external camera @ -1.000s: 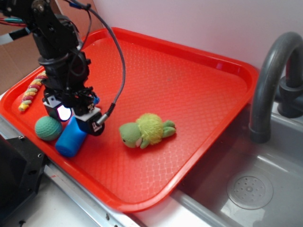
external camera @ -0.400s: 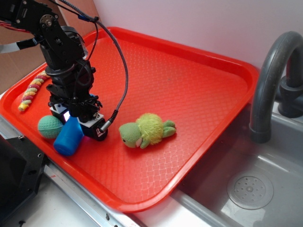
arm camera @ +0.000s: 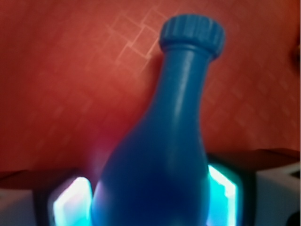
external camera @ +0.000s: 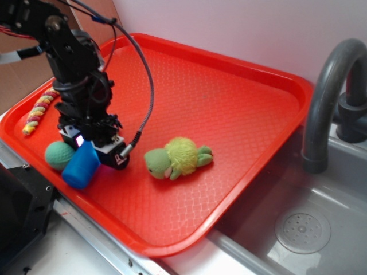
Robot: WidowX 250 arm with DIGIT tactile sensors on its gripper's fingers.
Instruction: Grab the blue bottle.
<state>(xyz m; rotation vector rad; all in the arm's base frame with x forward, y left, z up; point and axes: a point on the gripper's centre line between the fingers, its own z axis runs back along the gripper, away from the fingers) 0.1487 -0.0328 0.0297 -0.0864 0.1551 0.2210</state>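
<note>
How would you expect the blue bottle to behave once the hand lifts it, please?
The blue bottle looks like smooth moulded plastic, so probably stiff and light. Its glossy, tapering body sits between the fingers of the hand, so it may slip toward the narrow capped neck. Being round and lying on the red tray, it would likely roll if released.

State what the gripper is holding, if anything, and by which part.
The gripper has its fingers on either side of the blue bottle, at its wide body, neck free. A firm hold cannot be told.
</note>
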